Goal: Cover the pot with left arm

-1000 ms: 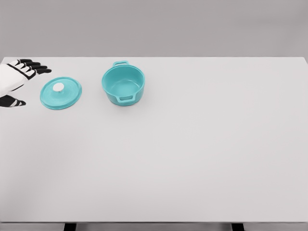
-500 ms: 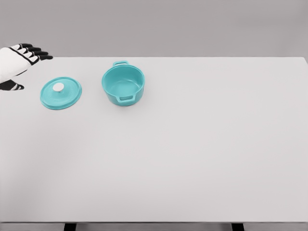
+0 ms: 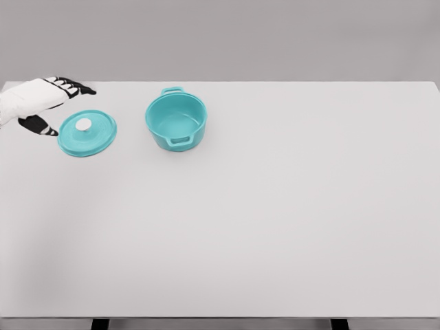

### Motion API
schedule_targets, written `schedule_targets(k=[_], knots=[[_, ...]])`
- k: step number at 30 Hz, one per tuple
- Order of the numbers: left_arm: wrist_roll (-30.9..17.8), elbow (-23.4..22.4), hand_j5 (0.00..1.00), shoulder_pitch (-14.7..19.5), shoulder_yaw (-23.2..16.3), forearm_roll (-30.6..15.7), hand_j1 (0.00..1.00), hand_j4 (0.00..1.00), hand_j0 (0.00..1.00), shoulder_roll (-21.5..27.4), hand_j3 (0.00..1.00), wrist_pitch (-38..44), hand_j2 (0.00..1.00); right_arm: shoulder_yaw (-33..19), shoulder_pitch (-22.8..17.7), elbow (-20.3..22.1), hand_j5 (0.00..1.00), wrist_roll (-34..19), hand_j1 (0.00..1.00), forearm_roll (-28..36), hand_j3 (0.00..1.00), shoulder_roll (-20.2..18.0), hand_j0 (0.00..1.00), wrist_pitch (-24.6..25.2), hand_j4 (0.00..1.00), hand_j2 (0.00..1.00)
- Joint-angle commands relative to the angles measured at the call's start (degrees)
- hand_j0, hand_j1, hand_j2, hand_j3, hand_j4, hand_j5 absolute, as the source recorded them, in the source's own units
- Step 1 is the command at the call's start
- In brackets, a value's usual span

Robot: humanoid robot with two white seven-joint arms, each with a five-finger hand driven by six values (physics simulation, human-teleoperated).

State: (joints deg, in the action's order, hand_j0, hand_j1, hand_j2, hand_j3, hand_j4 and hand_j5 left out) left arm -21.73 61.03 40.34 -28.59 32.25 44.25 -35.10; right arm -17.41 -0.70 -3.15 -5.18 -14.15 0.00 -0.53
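A teal pot (image 3: 177,122) with two side handles stands uncovered on the white table (image 3: 275,206), left of the middle and toward the back. Its teal lid (image 3: 87,133) with a white knob (image 3: 84,124) lies flat on the table to the pot's left. My left hand (image 3: 58,103) comes in from the left edge and hovers just above and left of the lid. Its dark-tipped fingers (image 3: 79,86) are spread and its thumb (image 3: 42,126) points down beside the lid's left rim. It holds nothing. The right arm is out of sight.
A grey wall stands behind the table's far edge. The table's front edge runs along the bottom of the picture, with dark legs (image 3: 100,323) below it.
My left hand has moved right and a little down toward the lid, from the picture's left edge to just beside the lid. Pot and lid have stayed still.
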Motion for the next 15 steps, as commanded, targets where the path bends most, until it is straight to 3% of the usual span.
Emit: schedule_targets(k=[1, 6, 12, 15], knots=[[-2.9, -0.9, 1.0, 0.0, -1.4, -0.5, 1.0, 1.0, 1.0, -0.5, 1.0, 0.1, 1.0, 0.0, 0.0, 0.0, 1.0, 0.0, 1.0, 0.0, 1.0, 0.0, 1.0, 0.0, 1.0, 1.0], [-3.6, -4.0, 1.0, 5.5, -5.6, -0.8, 1.0, 1.0, 1.0, -0.5, 1.0, 0.1, 1.0, 0.0, 0.0, 0.0, 1.0, 0.0, 1.0, 0.0, 1.0, 0.0, 1.0, 0.0, 1.0, 1.0], [-3.5, -6.4, 0.94, 8.3, -8.2, -1.2, 0.94, 0.94, 0.94, -0.7, 0.94, 0.1, 0.94, 0.0, 0.0, 0.0, 1.0, 0.0, 1.0, 0.0, 1.0, 0.0, 1.0, 0.0, 1.0, 1.0], [-3.5, -11.3, 0.94, 10.5, -10.4, -1.2, 0.94, 0.94, 0.94, -2.7, 0.94, 0.1, 0.94, 0.0, 0.0, 0.0, 1.0, 0.0, 1.0, 0.0, 1.0, 0.0, 1.0, 0.0, 1.0, 1.0]])
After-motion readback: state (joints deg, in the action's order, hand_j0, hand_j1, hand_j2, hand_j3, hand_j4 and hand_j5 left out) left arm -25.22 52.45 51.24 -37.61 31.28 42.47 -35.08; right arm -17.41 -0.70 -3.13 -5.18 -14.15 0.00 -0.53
